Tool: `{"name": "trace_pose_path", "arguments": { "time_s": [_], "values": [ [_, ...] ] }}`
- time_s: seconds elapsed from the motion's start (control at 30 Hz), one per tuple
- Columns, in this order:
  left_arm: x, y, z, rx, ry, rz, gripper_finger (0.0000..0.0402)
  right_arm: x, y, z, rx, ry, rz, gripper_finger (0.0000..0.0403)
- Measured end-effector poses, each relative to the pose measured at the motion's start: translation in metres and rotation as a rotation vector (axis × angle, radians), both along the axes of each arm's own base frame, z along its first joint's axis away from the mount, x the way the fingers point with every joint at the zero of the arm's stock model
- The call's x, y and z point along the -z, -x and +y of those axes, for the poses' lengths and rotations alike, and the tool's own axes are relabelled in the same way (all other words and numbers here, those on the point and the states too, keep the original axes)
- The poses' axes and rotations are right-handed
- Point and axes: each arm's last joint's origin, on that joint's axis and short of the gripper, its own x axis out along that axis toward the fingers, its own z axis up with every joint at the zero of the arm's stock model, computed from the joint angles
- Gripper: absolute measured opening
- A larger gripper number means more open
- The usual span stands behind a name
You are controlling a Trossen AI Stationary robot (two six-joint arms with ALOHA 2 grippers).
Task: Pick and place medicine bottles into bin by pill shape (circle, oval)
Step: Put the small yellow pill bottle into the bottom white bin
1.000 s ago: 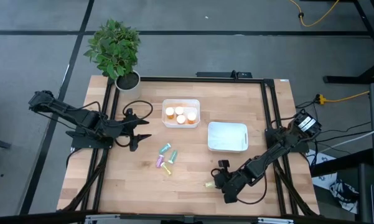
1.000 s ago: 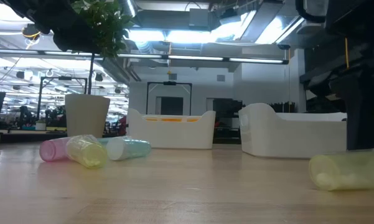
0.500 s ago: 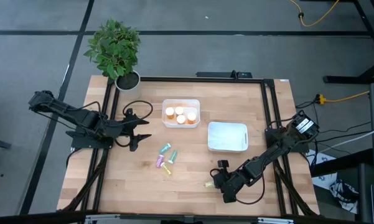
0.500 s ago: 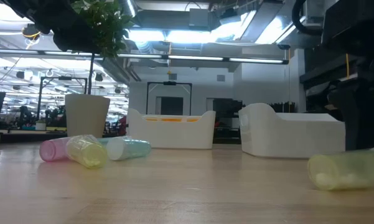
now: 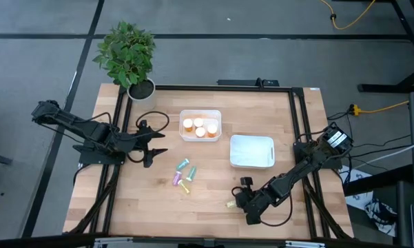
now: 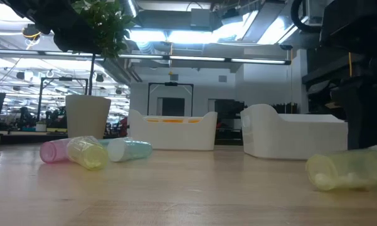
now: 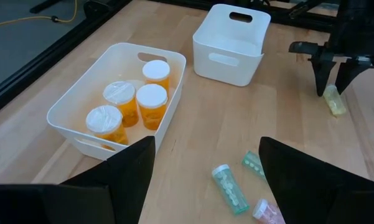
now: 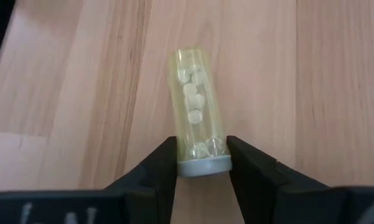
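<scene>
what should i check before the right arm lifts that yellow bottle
1. Right gripper straddles the yellow bottle at its cap end: ok.
2. Fingers fully clamped on it: cannot tell.
3. Bottle lying flat on the table: ok.
4. White empty bin unobstructed: ok.
5. Left gripper open and parked away from the bottle: ok.
6. Pill shape readable: ok.

The wooden table [image 5: 213, 200] carries a lone yellow bottle [image 5: 231, 204] at the right gripper [image 5: 238, 203], four pastel bottles [image 5: 185, 175] between both grippers, an empty white bin [image 5: 251, 151], a bin of orange bottles [image 5: 200, 125], and a potted plant [image 5: 129, 58].
</scene>
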Motion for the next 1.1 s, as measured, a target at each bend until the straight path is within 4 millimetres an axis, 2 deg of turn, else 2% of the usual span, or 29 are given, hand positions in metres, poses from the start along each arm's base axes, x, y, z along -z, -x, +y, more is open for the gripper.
{"name": "trace_pose_path", "arguments": {
  "time_s": [0.17,0.27,0.47,0.6,0.7,0.8,1.1],
  "values": [
    [0.000,0.000,0.000,0.000,0.000,0.000,0.0281,-0.009,-0.002,0.002,-0.002,0.051,0.059,0.0121],
    [0.000,0.000,0.000,0.000,0.000,0.000,0.0281,-0.023,-0.004,0.002,-0.009,0.128,0.145,0.0125],
    [0.000,0.000,0.000,0.000,0.000,0.000,0.0281,-0.075,-0.011,-0.002,-0.008,0.312,0.278,0.0124],
    [0.000,0.000,0.000,0.000,0.000,0.000,0.0281,-0.110,-0.014,-0.013,-0.030,0.457,0.348,0.0124],
    [0.000,0.000,0.000,0.000,0.000,0.000,0.0281,-0.129,-0.018,-0.030,-0.030,0.539,0.417,0.0123],
    [0.000,0.000,0.000,0.000,0.000,0.000,0.0281,-0.138,-0.024,-0.053,0.003,0.570,0.496,0.0123],
    [0.000,0.000,0.000,0.000,0.000,0.000,0.0281,-0.129,-0.037,-0.127,0.139,0.373,0.795,0.0123]
  ]
}}
